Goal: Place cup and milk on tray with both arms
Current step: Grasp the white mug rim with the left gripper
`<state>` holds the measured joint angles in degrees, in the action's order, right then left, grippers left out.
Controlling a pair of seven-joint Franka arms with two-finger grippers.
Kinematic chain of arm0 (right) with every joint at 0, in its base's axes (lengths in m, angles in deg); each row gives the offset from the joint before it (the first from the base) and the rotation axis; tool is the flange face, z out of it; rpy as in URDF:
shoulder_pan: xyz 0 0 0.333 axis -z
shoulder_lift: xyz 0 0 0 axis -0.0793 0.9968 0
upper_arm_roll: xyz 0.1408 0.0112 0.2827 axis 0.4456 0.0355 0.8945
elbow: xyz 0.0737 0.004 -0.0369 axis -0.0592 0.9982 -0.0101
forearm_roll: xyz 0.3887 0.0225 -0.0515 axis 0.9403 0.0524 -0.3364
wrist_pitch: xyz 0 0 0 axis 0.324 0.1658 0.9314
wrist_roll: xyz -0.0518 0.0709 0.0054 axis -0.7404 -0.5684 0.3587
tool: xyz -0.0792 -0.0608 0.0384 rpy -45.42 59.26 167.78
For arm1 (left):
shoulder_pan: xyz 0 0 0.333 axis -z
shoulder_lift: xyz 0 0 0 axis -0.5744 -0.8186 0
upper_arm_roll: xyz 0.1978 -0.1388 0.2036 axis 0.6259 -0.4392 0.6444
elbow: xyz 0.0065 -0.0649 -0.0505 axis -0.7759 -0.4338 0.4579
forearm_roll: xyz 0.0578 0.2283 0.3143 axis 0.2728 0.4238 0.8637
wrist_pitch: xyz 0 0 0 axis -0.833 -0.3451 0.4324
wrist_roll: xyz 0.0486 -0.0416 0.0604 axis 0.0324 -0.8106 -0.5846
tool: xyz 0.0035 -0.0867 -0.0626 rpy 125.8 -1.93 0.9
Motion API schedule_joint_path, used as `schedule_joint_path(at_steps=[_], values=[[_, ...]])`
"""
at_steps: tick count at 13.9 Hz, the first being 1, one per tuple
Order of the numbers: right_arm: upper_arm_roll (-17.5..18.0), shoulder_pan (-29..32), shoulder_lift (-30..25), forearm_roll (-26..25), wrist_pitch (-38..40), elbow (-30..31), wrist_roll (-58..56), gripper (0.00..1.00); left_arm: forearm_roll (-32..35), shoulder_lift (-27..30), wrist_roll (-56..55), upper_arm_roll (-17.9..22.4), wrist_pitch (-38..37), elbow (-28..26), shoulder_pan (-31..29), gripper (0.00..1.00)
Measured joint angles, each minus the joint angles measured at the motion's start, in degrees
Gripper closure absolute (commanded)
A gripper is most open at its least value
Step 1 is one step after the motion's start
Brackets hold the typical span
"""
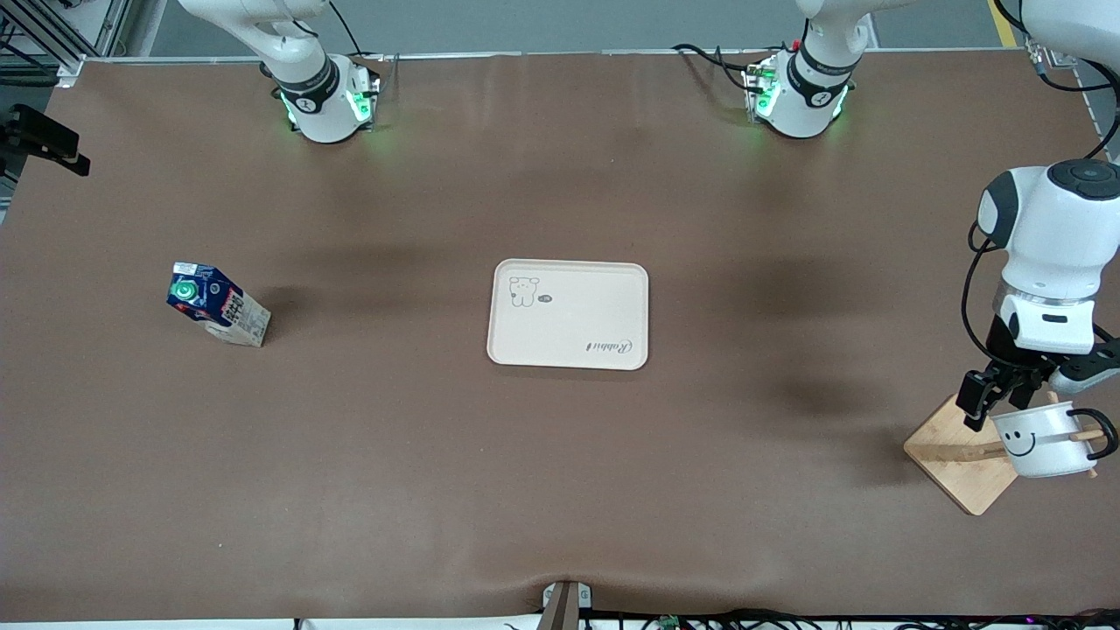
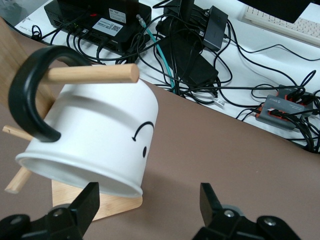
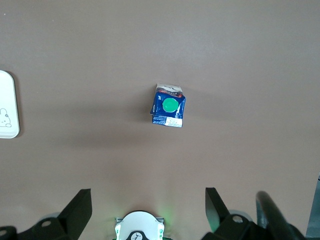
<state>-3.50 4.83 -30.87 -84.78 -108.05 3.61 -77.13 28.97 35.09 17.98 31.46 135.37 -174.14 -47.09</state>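
"Rabbit" script and a small bear drawing mark the cream tray (image 1: 569,313) at the middle of the brown-covered bench (image 1: 560,490), while the milk (image 1: 217,304), a blue carton with a round green cap and print too small for me to read, stands upright near the bench's edge at my right arm's end. My left gripper (image 2: 149,204) hangs by the wooden stand (image 1: 961,462) at the corner at my left arm's end, fingers spread, one fingertip at the rim of the smiley-faced cup (image 2: 97,145), which hangs tilted on a peg by its black handle. My right gripper (image 3: 148,209) hovers high over the milk, fingers spread and holding nothing.
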Motion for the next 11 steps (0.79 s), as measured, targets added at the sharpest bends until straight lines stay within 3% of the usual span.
schedule_joint_path(at_steps=[9,11], values=[[0.0,0.1,0.0,0.0,-0.3,0.0,0.0,0.00,3.6,-2.6,0.0,0.2,0.3,2.9,-1.3,0.37],[0.0,0.1,0.1,0.0,-0.3,0.0,0.0,0.00,4.3,-2.9,0.0,0.2,0.3,3.5,-1.8,0.46]])
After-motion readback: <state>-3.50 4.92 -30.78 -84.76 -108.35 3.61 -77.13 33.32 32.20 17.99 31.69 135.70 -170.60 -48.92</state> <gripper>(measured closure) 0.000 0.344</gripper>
